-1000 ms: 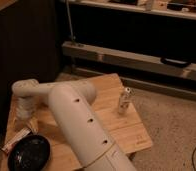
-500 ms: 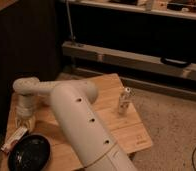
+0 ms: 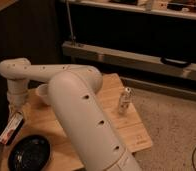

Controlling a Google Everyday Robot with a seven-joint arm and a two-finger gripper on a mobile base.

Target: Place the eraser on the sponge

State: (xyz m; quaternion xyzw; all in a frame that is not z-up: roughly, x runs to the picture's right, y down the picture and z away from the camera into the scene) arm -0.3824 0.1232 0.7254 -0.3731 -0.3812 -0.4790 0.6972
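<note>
One view only: the gripper (image 3: 16, 111) hangs over the left edge of the wooden table (image 3: 127, 131), at the end of the white arm (image 3: 78, 102). The eraser (image 3: 11, 129) sits tilted directly beneath it, at the gripper's tip. Whether the gripper clasps it cannot be told. A black pan (image 3: 30, 152) lies just beside the eraser, and a white bottle (image 3: 124, 100) stands well apart.

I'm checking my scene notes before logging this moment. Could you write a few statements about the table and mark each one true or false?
1. The pincer is over the left side of the table, right by the eraser. True.
2. The black pan sits at the table's right edge. False: it is at the near left corner.
3. The white bottle stands upright near the right edge. True.
4. The eraser lies in the black pan. False: it is outside the rim, beside it.
</note>
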